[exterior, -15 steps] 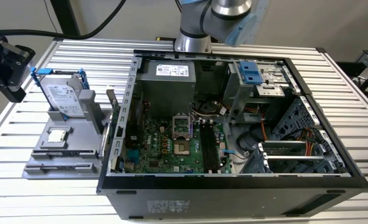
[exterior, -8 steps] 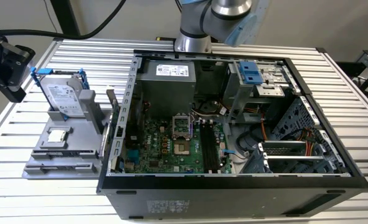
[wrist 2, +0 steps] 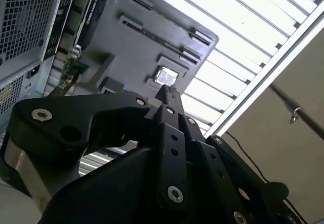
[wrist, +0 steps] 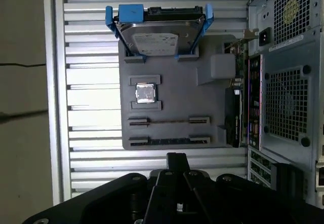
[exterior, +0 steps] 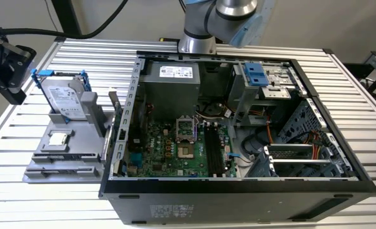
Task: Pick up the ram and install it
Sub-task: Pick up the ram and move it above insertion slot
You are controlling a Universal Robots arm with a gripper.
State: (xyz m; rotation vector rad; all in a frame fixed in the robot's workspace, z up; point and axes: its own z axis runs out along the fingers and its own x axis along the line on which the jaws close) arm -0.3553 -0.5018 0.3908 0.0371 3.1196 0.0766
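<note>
Approach: gripper (wrist: 175,158) closed, empty, near grey tray (wrist: 172,92) | ram (wrist: 169,141) — likely the dark slotted stick | gripper needs opening — squared across the stick.

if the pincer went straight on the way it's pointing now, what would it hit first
Most likely the grey tray, at its near edge where a dark stick, apparently the ram, sits. The pincer points that way in the first wrist view, though depth is hard to judge.
</note>
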